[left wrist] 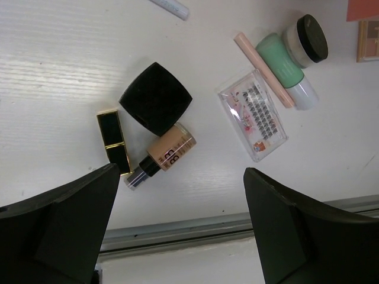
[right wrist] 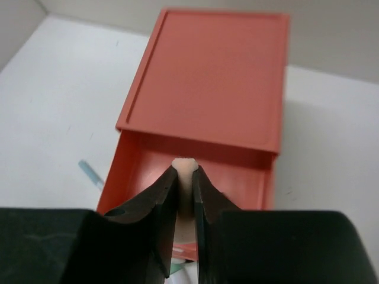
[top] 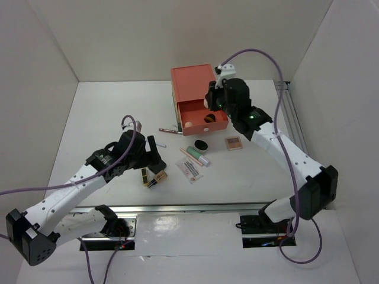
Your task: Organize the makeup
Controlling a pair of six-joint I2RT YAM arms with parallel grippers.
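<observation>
Makeup piece [right wrist: 185, 180] pinched in right claw [right wrist: 185, 170], over open drawer [right wrist: 240, 177].

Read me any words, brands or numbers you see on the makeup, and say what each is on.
"B": a large dark letter on the tan foundation bottle with black cap; smaller print beside it is blurred.
Clear plastic false-lash tray: small red print near one end, too small to read.
No other readable text in any view.
</observation>
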